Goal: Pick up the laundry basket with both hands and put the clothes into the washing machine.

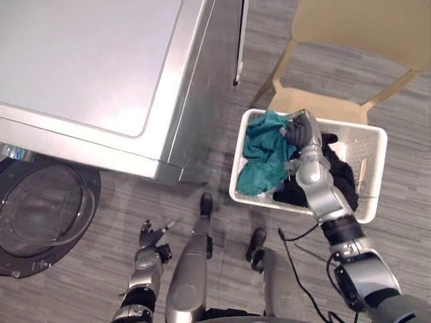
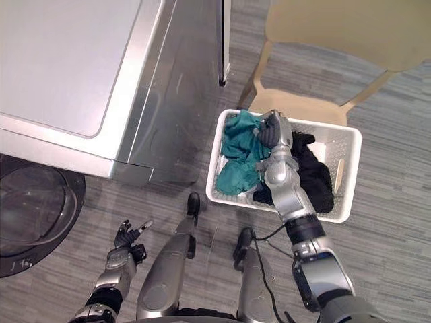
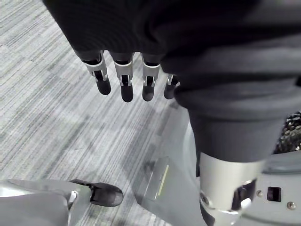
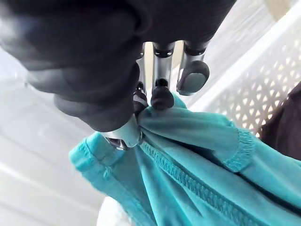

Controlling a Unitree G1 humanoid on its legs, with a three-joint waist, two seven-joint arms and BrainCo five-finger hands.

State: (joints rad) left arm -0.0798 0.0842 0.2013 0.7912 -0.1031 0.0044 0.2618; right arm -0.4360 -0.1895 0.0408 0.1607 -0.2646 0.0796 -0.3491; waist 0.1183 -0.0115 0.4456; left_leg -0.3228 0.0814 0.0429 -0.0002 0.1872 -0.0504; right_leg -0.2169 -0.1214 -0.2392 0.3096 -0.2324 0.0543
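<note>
Basket (image 1: 372, 153) on chair (image 1: 135, 196) by washer (image 1: 87, 67); right fingers (image 4: 193, 76) round teal garment (image 4: 197, 160), left fingers (image 3: 123, 84) loose.

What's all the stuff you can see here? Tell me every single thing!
washing machine: one, silver-grey, on the robot's left side
washer door: one, dark round glass, swung open low at the robot's left
laundry basket: one, white with small holes, beside the washing machine, on the chair
teal garment: one, teal, in the basket's washer-side half
black garment: one, black, in the basket's other half
chair: one, light tan, under the basket
floor: grey wood-look planks, under everything
right hand: one, silver with dark tips, in the basket, pinching the teal garment
left hand: one, silver with dark tips, low over the floor, fingers relaxed, holding nothing
</note>
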